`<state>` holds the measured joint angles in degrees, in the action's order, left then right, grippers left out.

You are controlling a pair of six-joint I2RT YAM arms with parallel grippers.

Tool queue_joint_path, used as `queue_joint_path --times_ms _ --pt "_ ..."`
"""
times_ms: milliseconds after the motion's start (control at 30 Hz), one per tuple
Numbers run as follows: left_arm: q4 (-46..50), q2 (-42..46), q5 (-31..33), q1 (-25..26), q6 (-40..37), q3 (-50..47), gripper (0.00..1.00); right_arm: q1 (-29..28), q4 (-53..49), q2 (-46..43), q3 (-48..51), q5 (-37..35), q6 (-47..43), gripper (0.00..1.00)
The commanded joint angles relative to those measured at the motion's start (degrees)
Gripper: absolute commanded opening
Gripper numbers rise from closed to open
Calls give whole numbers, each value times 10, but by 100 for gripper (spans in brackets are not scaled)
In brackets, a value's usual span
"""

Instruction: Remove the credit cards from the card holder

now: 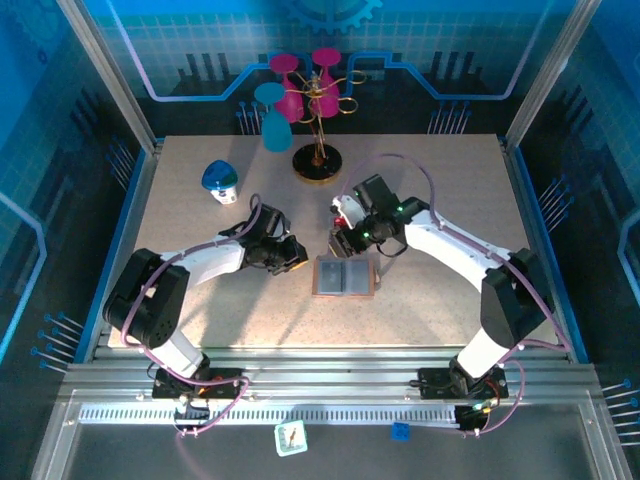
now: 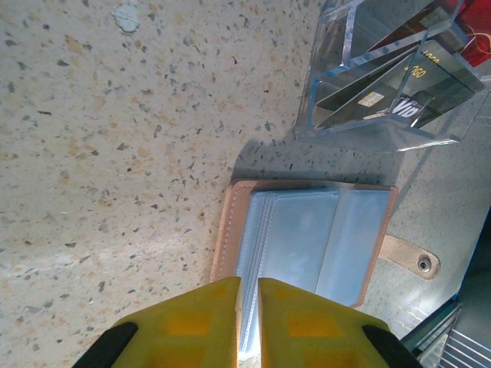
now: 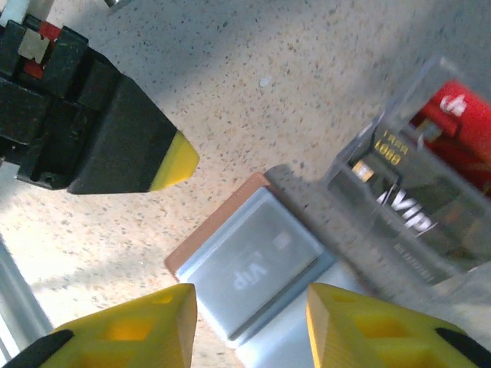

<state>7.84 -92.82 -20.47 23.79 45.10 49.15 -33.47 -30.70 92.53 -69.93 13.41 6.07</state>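
The card holder (image 1: 345, 278) lies open on the table, brown rim up, grey-blue pockets showing (image 2: 307, 238). A grey credit card marked "VIP" (image 3: 257, 264) sits behind its translucent pocket. My right gripper (image 3: 249, 307) hangs open above that card, one yellow finger on each side, touching nothing. My left gripper (image 2: 247, 295) is slightly open, its tips just beside the holder. A clear plastic box (image 3: 430, 199) beside the holder contains a red card (image 3: 464, 115) and a dark "VIP" card (image 2: 418, 100).
A stand with pink and blue cups (image 1: 315, 100) rises at the back of the table. A blue-and-white object (image 1: 220, 180) sits at the back left. The holder's snap tab (image 2: 410, 259) sticks out to one side. Metal rails border the table.
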Motion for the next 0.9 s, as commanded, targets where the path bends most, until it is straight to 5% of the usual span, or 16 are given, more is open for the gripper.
queue_joint_path --times_ms 0,533,867 --pt "-10 -14 -24 -2 10 21 14 -6 81 -21 45 49 171 38" --pt "-1 -73 -39 29 16 55 10 -2 232 23 133 166 349 34" --pt "26 -79 -29 33 18 40 7 6 193 86 126 178 389 31"
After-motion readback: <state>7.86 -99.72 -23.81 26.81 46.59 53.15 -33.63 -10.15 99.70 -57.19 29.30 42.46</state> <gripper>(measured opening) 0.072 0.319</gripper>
